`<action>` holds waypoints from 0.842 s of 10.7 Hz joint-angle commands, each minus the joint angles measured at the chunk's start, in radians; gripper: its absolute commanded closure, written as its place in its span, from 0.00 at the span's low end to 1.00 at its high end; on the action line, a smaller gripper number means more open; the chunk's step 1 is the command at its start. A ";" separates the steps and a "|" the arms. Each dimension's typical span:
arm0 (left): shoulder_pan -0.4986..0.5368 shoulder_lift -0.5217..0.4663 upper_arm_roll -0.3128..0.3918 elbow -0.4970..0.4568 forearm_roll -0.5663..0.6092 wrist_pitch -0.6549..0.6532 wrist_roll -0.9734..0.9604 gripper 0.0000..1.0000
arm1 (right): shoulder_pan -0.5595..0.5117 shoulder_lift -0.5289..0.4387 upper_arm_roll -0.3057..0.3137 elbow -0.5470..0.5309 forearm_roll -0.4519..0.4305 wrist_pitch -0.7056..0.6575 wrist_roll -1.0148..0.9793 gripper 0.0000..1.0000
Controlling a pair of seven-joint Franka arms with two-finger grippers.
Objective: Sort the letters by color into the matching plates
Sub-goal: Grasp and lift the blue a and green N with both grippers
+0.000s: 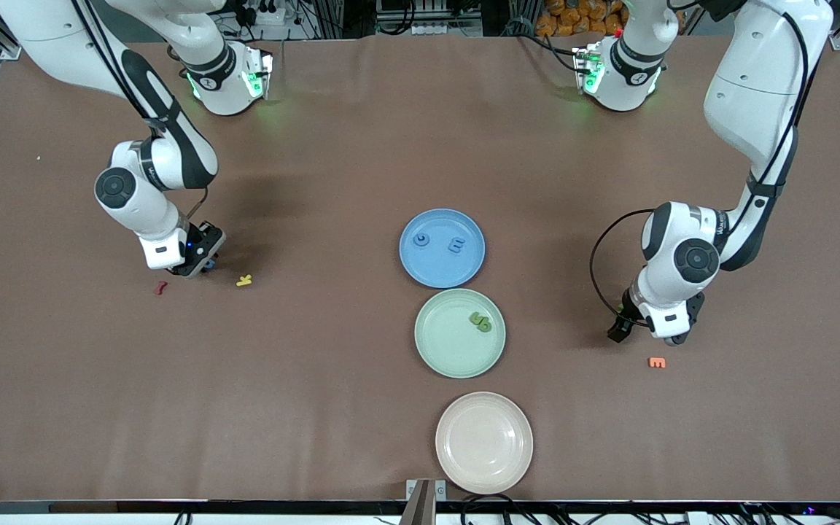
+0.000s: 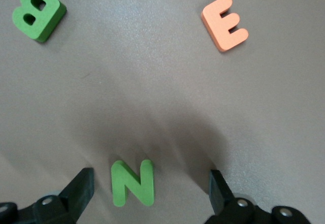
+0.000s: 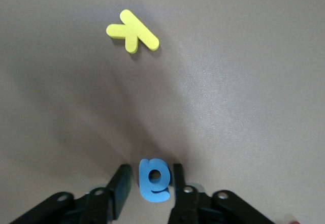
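While my right fingers (image 3: 148,186) close in on a blue letter (image 3: 153,180) on the tabletop (image 1: 318,364), well apart from the blue plate (image 1: 442,248), my left fingers (image 2: 147,191) spread around a green N (image 2: 133,182); lifting comes next.

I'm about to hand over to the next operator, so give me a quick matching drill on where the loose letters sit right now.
Things:
1. green N
2. blue letter
3. orange E
4. yellow K

Places:
A. on the table near the right hand, not between its fingers
B. between the left hand's open fingers
C. between the right hand's fingers, which stand close on either side of it
D. on the table near the left hand, not between its fingers

Pairs: 1-B, 2-C, 3-D, 4-A
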State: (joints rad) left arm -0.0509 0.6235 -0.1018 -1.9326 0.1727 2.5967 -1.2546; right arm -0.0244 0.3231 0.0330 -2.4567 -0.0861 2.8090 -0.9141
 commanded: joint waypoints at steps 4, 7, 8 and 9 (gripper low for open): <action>-0.006 0.009 0.002 0.000 0.044 0.006 -0.035 1.00 | -0.008 -0.117 0.004 0.011 -0.014 -0.137 0.001 1.00; -0.003 0.004 0.002 0.000 0.044 0.005 -0.080 1.00 | -0.006 -0.179 0.007 0.039 -0.003 -0.244 0.006 1.00; -0.003 0.002 0.002 0.001 0.044 0.003 -0.078 1.00 | -0.002 -0.188 0.008 0.047 0.008 -0.264 0.008 1.00; -0.003 -0.002 0.001 0.003 0.044 0.003 -0.075 1.00 | 0.021 -0.193 0.007 0.047 0.057 -0.269 0.014 1.00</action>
State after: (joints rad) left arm -0.0524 0.6170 -0.1025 -1.9256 0.1770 2.5962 -1.2888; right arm -0.0239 0.1577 0.0332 -2.4082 -0.0850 2.5695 -0.9135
